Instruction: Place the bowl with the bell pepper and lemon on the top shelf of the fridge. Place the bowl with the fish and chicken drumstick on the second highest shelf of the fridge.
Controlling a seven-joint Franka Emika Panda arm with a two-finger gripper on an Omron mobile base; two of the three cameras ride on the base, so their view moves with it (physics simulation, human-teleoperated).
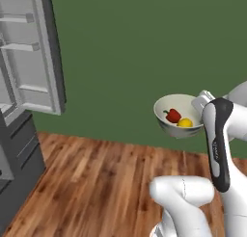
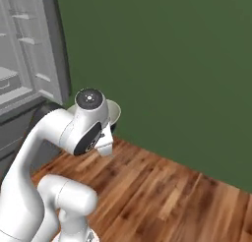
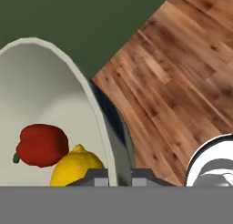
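The bowl with the bell pepper and lemon (image 1: 166, 106) hangs in the air above the wooden floor, cream-white inside. The red bell pepper (image 1: 172, 115) and the yellow lemon (image 1: 185, 123) lie in its bottom. My gripper (image 1: 198, 106) is shut on the bowl's right rim. In the hand view the bowl (image 3: 45, 91) stands left, with the pepper (image 3: 42, 144) and lemon (image 3: 77, 166) inside and my gripper (image 3: 119, 175) pinching its wall. The bowl's rim (image 2: 114, 110) peeks out behind my arm. The bowl with the fish and chicken drumstick is out of view. Which fridge shelf is the top one I cannot tell.
The open fridge door (image 1: 43, 53) with its bins stands at the upper left, well apart from the bowl. Light-grey inner shelves (image 2: 12, 96) show at the left edge. Dark drawers (image 1: 21, 149) sit below. A green wall (image 1: 144, 48) is ahead, over wooden floor (image 1: 96, 183).
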